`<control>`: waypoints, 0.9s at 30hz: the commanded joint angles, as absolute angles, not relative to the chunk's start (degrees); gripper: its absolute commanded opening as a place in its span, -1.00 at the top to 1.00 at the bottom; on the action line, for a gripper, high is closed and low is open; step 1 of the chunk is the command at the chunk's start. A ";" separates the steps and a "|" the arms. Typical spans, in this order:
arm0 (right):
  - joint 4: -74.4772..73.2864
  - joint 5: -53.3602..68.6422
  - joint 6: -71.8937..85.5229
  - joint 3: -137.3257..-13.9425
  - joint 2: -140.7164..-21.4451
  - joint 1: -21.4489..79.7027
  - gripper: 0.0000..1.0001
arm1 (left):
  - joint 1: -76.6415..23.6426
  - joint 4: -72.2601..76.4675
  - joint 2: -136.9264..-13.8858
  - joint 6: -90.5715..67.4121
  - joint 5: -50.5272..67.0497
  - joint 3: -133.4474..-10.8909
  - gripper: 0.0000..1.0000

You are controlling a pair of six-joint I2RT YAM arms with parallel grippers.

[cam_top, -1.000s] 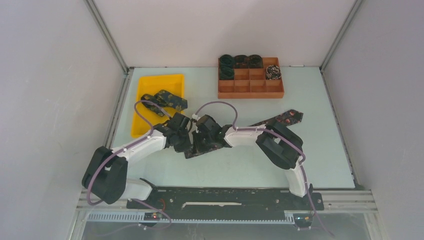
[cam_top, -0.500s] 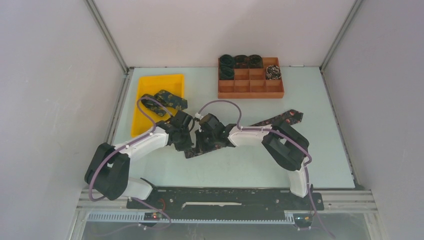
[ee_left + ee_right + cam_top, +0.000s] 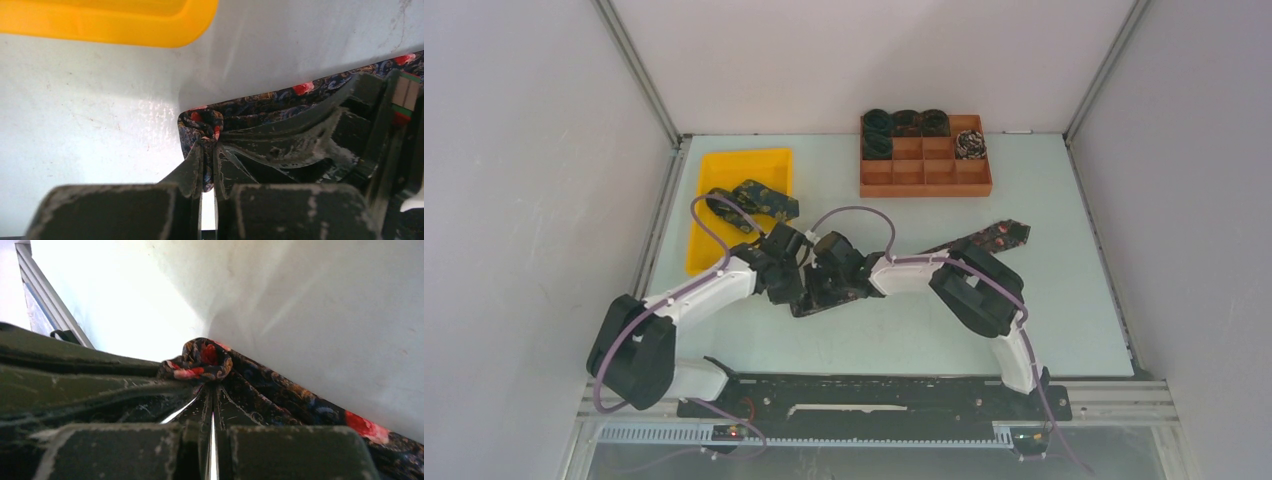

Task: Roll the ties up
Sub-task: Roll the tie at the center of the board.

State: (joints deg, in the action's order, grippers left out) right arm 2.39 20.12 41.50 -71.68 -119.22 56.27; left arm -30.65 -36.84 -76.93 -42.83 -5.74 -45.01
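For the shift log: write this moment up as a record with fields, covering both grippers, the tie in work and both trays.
tie in work: dark floral necktie, stretched on the table, only its near end curled
left gripper: shut on the curled end
right gripper: shut on the same end, facing the left one
yellow tray: holds one loose patterned tie
brown compartment tray: five rolled ties, the other compartments empty
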 commanded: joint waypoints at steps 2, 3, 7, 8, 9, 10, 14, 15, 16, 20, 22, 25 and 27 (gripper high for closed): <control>5.30 22.54 42.83 -76.14 -121.83 57.30 1.00 | -31.03 -38.75 -74.13 -41.53 -8.24 -44.91 1.00; 5.77 22.91 42.95 -76.20 -122.01 57.32 1.00 | -31.03 -39.02 -73.98 -41.41 -8.38 -44.91 1.00; 6.46 24.41 42.31 -76.21 -122.01 57.21 1.00 | -31.02 -39.95 -73.76 -41.09 -9.10 -45.11 1.00; 5.97 24.39 42.02 -76.21 -121.79 57.10 1.00 | -31.00 -40.10 -73.97 -40.98 -9.18 -45.21 1.00; 5.46 24.21 41.69 -76.20 -121.55 57.03 1.00 | -31.00 -40.10 -74.34 -40.92 -9.16 -45.37 1.00; 4.88 23.94 41.31 -76.20 -121.21 56.87 1.00 | -30.98 -40.14 -74.75 -40.88 -9.18 -45.43 1.00; 1.84 23.14 39.94 -76.14 -119.72 56.35 1.00 | -31.03 -40.21 -76.36 -40.69 -9.10 -46.14 1.00; 1.03 22.79 39.53 -76.08 -119.13 56.20 1.00 | -31.03 -40.66 -76.86 -40.69 -9.21 -46.39 1.00; 0.59 22.44 39.37 -75.80 -118.65 56.08 1.00 | -31.03 -40.91 -77.35 -40.65 -9.29 -46.69 1.00; 0.26 21.65 38.98 -74.41 -116.47 55.40 1.00 | -31.03 -41.27 -78.84 -40.52 -9.10 -47.40 1.00; -1.55 21.32 38.76 -73.54 -115.25 55.05 1.00 | -31.15 -41.23 -79.18 -40.37 -8.95 -47.74 1.00; -2.06 20.72 38.34 -72.28 -113.50 54.67 1.00 | -31.40 -41.56 -79.96 -40.27 -8.96 -48.51 1.00; -2.60 20.21 38.09 -71.52 -112.37 54.38 1.00 | -31.67 -41.85 -80.71 -40.32 -8.96 -49.17 1.00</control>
State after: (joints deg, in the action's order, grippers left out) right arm -1.34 21.82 39.64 -72.62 -117.32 54.98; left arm -30.87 -40.88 -79.59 -41.45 -8.40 -46.00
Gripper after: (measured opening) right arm 0.007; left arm 0.076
